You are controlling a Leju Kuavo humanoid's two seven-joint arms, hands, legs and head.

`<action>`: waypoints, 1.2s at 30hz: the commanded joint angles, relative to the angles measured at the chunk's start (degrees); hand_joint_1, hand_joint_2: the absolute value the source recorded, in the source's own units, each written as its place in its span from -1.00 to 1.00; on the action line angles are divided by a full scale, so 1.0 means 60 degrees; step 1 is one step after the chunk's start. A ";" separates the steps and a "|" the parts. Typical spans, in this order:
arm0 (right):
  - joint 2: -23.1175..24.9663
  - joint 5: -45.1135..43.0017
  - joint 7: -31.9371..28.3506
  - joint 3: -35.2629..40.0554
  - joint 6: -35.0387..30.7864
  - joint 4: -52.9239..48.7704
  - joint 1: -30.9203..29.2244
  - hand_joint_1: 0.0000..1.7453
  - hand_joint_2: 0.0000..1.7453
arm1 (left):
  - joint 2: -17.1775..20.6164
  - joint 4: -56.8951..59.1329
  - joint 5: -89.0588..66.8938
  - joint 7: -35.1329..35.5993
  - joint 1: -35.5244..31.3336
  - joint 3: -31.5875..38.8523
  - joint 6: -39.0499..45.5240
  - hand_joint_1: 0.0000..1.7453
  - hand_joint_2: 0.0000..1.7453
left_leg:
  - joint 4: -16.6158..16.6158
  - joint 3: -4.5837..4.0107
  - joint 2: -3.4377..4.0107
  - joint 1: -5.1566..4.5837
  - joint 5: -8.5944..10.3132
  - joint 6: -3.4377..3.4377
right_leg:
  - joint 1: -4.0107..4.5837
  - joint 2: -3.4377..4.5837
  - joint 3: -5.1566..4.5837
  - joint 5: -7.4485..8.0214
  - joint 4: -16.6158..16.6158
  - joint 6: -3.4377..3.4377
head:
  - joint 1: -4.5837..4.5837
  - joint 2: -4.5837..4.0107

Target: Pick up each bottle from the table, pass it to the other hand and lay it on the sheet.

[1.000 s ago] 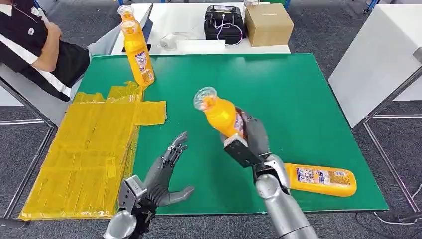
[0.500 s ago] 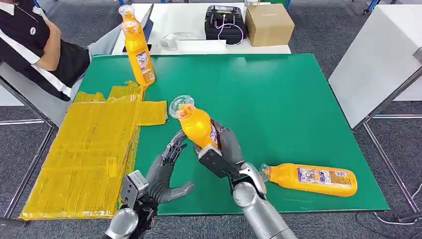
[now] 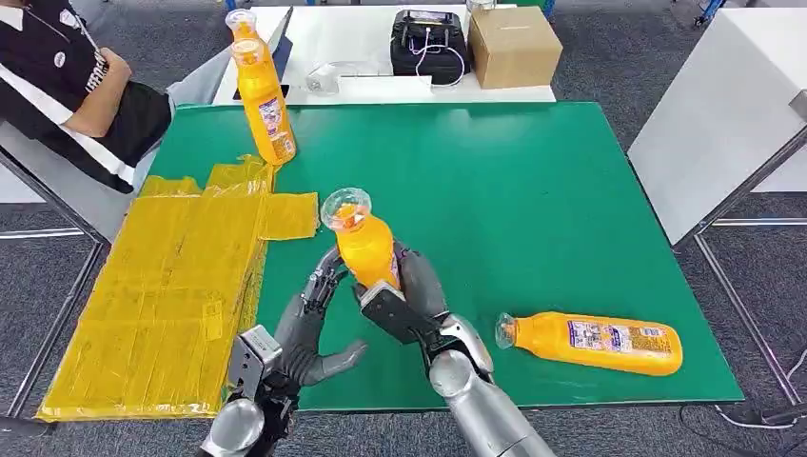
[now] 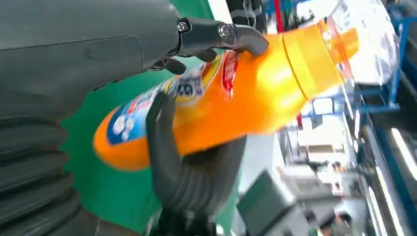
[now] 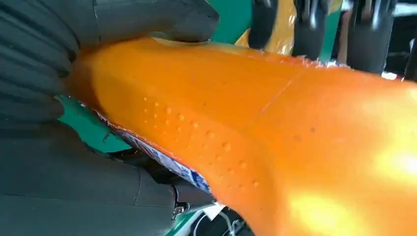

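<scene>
My right hand [image 3: 407, 297] grips an orange bottle [image 3: 365, 248] by its lower body and holds it upright above the green table [image 3: 533, 190], clear cap up. My left hand [image 3: 306, 328] stands open right beside it, its fingertips [image 4: 246, 42] touching the side of the bottle [image 4: 255, 93] and its thumb spread out low. In the right wrist view the bottle [image 5: 246, 123] lies across my right hand [image 5: 49, 172]. The yellow sheet [image 3: 162, 286] lies on the table's left side. A second bottle [image 3: 600, 343] lies flat near the front right edge.
Two more orange bottles [image 3: 265, 100] stand at the table's far left corner. A person [image 3: 67, 86] sits beyond the left edge. A white desk behind carries a black device [image 3: 428, 43] and a cardboard box [image 3: 514, 43]. Another white table [image 3: 723, 114] stands at the right.
My right hand has carried the bottle left and nearer, from mid-table to my left hand. The left hand has hardly moved, and its fingers now touch the bottle.
</scene>
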 commanded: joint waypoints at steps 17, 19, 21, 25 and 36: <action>-0.0002 0.0072 -0.0164 0.2416 0.0022 0.0617 0.0192 1.00 1.00 | -0.0761 0.2196 -0.0832 0.0107 -0.1250 0.1044 0.1519 -1.00 1.00 | -0.0009 0.0065 0.0008 0.0021 -0.0023 -0.0020 | 0.0024 -0.0008 0.0080 -0.0018 -0.0030 -0.0018 | -0.0004 0.0000; -0.0004 0.0057 -0.0162 0.2439 0.0005 0.0664 0.0172 1.00 1.00 | -0.0775 0.2339 -0.0679 0.0112 -0.1306 0.1057 0.1379 -1.00 1.00 | -0.0007 0.0039 -0.0003 0.0012 -0.0012 -0.0015 | 0.0013 -0.0015 0.0048 -0.0013 -0.0018 -0.0013 | -0.0004 0.0000; -0.0005 0.0034 -0.0169 0.2457 -0.0009 0.0710 0.0145 1.00 1.00 | -0.0791 0.2406 -0.0406 0.0054 -0.1304 0.1090 0.1179 1.00 1.00 | -0.0009 0.0071 0.0003 0.0026 -0.0024 -0.0024 | 0.0029 -0.0015 0.0088 -0.0020 -0.0031 -0.0022 | -0.0004 0.0000; -0.0003 0.0021 -0.0152 0.2452 -0.0028 0.0750 0.0142 1.00 1.00 | -0.0813 0.2342 -0.0325 -0.0010 -0.1268 0.1106 0.1192 1.00 1.00 | -0.0006 0.0040 0.0007 0.0014 -0.0014 -0.0016 | 0.0016 -0.0008 0.0048 -0.0011 -0.0020 -0.0013 | -0.0004 0.0000; -0.0014 -0.0055 -0.0151 0.2397 -0.0159 0.1034 0.0165 1.00 1.00 | -0.1001 0.1814 0.0339 -0.0193 -0.1082 0.1402 0.1761 1.00 1.00 | -0.0003 0.0049 0.0005 0.0021 -0.0021 -0.0017 | 0.0023 -0.0009 0.0064 -0.0015 -0.0025 -0.0015 | -0.0004 0.0000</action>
